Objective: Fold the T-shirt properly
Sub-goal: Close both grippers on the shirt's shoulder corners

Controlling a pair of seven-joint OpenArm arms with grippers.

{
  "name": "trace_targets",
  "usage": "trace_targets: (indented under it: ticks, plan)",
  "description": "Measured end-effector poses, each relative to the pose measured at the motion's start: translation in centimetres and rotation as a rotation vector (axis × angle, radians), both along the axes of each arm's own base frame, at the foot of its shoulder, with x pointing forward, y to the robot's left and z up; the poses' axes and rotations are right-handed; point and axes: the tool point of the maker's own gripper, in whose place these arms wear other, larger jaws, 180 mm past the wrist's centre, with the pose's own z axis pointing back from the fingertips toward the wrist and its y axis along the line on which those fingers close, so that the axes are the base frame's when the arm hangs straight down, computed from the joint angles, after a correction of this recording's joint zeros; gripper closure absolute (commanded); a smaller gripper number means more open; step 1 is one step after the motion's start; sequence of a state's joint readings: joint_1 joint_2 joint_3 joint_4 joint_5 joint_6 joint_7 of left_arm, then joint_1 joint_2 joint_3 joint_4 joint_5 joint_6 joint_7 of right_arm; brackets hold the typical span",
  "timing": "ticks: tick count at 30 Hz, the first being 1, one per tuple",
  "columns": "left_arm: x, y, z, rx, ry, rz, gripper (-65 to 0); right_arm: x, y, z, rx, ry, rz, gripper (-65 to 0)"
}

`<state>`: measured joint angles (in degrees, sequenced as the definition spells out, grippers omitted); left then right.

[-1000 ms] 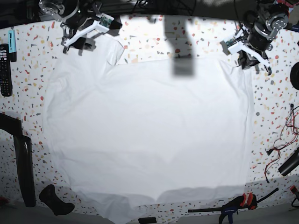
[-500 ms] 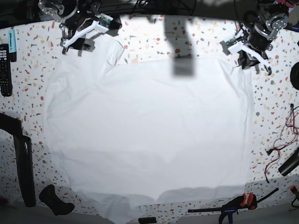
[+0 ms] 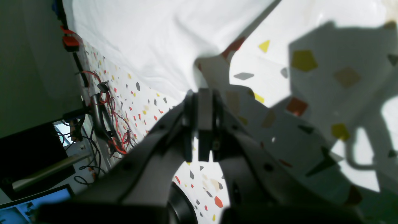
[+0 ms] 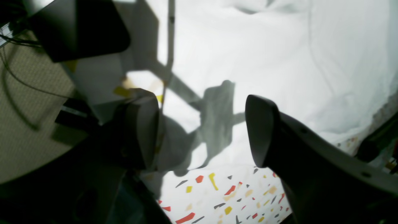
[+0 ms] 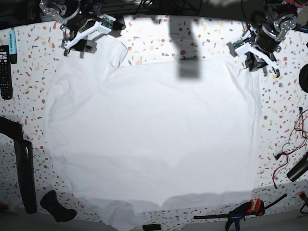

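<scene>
Black remote (image 5: 5,72) with small buttons lies at the desk's (image 5: 154,41) left edge, a slim teal strip (image 5: 12,42) just beside it. Desk surface is white terrazzo with red, yellow and grey chips. Right gripper (image 5: 79,39), with a white plastic bracket, sits at the far-left corner over the shirt's sleeve; in the right wrist view its dark rounded jaws stand wide apart with nothing between them, hovering above white cloth. T-shirt (image 5: 154,139), soft white fabric with faint creases, is spread flat over most of the desk, reaching almost to the near edge. Left gripper (image 5: 260,60) at the far-right corner is clenched; the left wrist view shows its jaws pressed together right at the shirt's edge (image 3: 174,46), whether cloth is pinched cannot be told. Tangled red wires (image 5: 288,149) lie at the right edge, a blue-and-red clamp (image 5: 245,211) near the near-right corner.
</scene>
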<state>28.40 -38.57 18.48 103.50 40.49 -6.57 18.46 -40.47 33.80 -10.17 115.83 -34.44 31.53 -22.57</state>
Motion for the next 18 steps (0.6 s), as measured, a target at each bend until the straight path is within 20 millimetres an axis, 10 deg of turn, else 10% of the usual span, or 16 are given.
trace_targets:
  ticks: [5, 11, 18]
  plan:
    - [0.0, 0.0, 0.0, 0.0, 0.0, 0.0, 0.0, 0.0, -0.8, -0.3, -0.048, -0.006, 0.023, -40.8]
    - [0.0, 0.0, 0.0, 0.001, 0.001, 0.0, 0.0, 0.0, -2.9, -0.6, -0.166, -0.007, 0.081, -13.8]
    - [0.0, 0.1, 0.0, 0.002, 0.001, 0.002, 0.0, 1.3, -3.2, 0.3, -0.155, -0.081, 0.045, -13.8]
